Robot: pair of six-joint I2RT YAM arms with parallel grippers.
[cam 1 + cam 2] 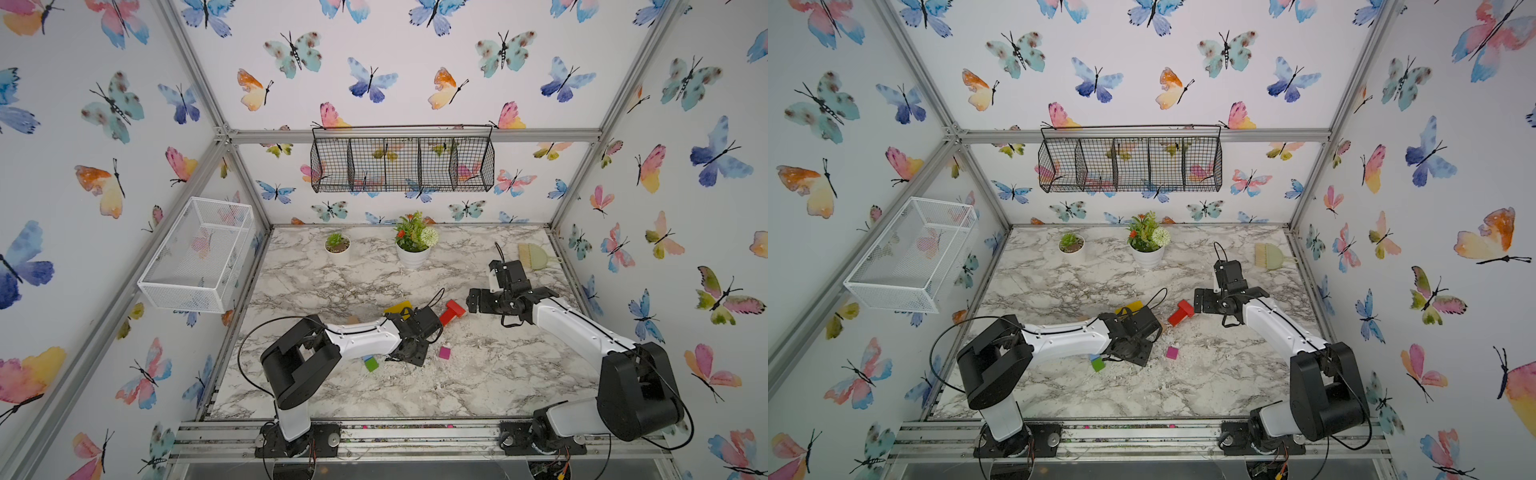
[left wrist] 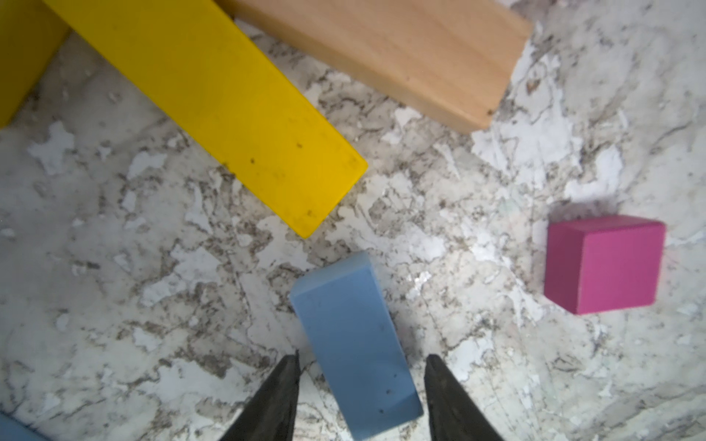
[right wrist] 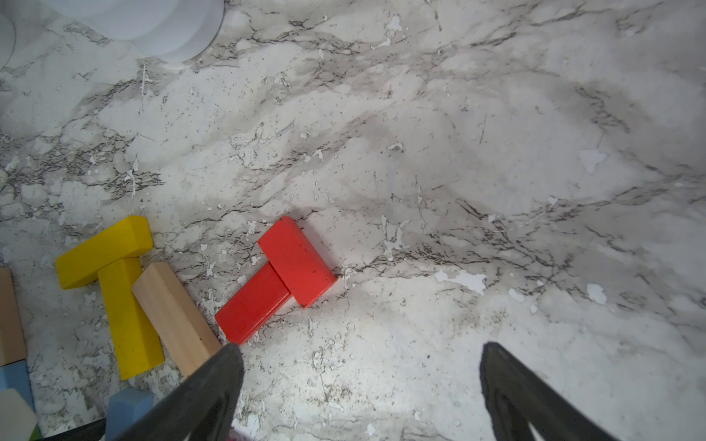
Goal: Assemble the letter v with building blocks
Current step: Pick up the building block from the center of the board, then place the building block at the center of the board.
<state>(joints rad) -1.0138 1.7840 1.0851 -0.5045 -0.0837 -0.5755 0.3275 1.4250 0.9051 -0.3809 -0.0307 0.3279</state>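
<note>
The building blocks [image 1: 452, 312] lie loose on the marble table [image 1: 374, 395], just below the centre of the frame in both top views. The left jaws are partly open, pointing down astride one end of a light blue block [image 2: 355, 343], with a gap on each side; nothing is gripped. Near this block lie a yellow bar [image 2: 214, 103] and a tan bar [image 2: 401, 57], side by side and slanted; a magenta cube [image 2: 603, 263] stands apart from them. A green cube [image 1: 371, 365] shows beside the left arm [image 1: 361, 338], left of the magenta one in a top view. The right jaws are wide and empty, over bare table just beside two red bars [image 3: 298, 261] that meet as a T. A second yellow bar [image 3: 103, 252] caps the first likewise. The right arm [image 1: 561, 320] reaches in from the lower right of the frame.
</note>
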